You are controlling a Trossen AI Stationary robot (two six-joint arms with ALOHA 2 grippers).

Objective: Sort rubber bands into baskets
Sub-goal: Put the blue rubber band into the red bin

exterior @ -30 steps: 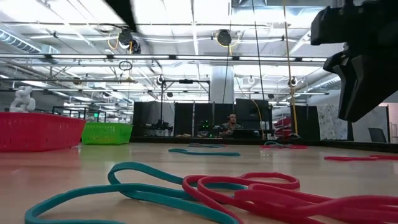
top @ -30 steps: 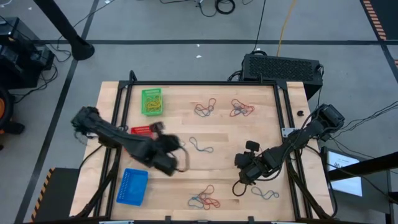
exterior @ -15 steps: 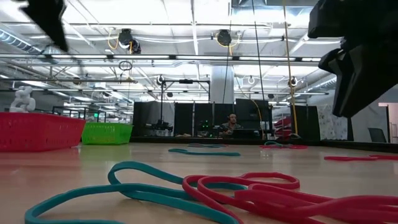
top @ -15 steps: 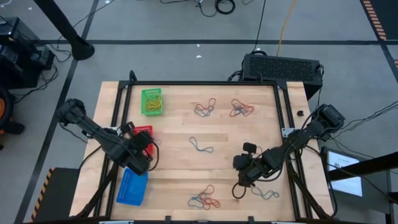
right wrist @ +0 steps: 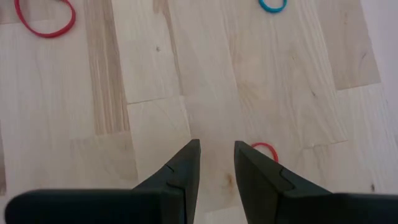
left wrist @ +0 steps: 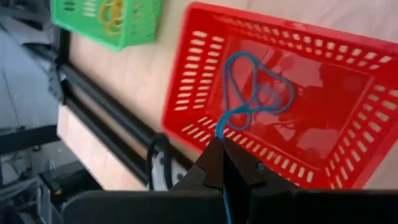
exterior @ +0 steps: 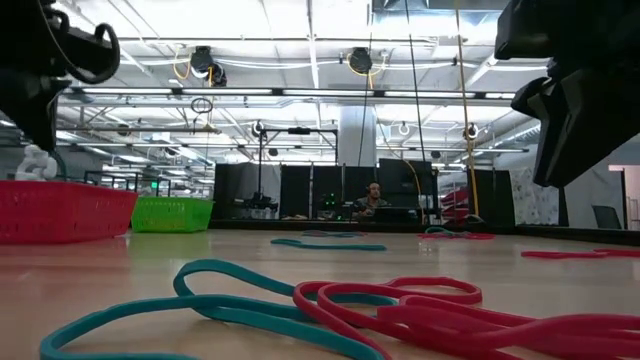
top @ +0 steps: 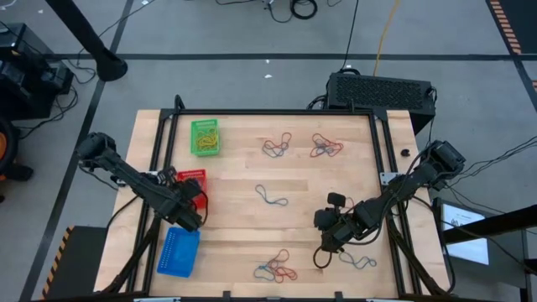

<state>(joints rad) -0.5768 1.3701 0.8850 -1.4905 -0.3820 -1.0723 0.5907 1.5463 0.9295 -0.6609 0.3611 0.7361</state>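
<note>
My left gripper (top: 188, 215) is above the left edge of the red basket (top: 191, 178), shut on a blue rubber band (left wrist: 252, 93). The band's loops show over the red basket's floor (left wrist: 323, 106). The green basket (top: 204, 137), with yellow bands in it, stands farther back. The blue basket (top: 178, 252) stands near the front left. My right gripper (top: 327, 241) is open and empty above bare wood at the right front. A small red band (right wrist: 266, 149) lies just beside one of its fingers. My left gripper pinches one end of the blue band (left wrist: 221, 132) between its two shut fingertips, coming from above and pointing down. The rest of the band hangs slack below the fingers over the red basket. I cannot tell whether it touches the basket's floor.
Loose bands lie in clusters at the far middle (top: 277, 147) and far right (top: 325, 146), at the centre (top: 271, 196), at the near middle (top: 277, 270) and near right (top: 357, 260). A black box (top: 379, 91) stands beyond the far edge. Black rails frame the table.
My left gripper has carried the blue band from near the table's centre toward the left edge, to above the red basket, and has slowed there. It has stayed shut on the band.
</note>
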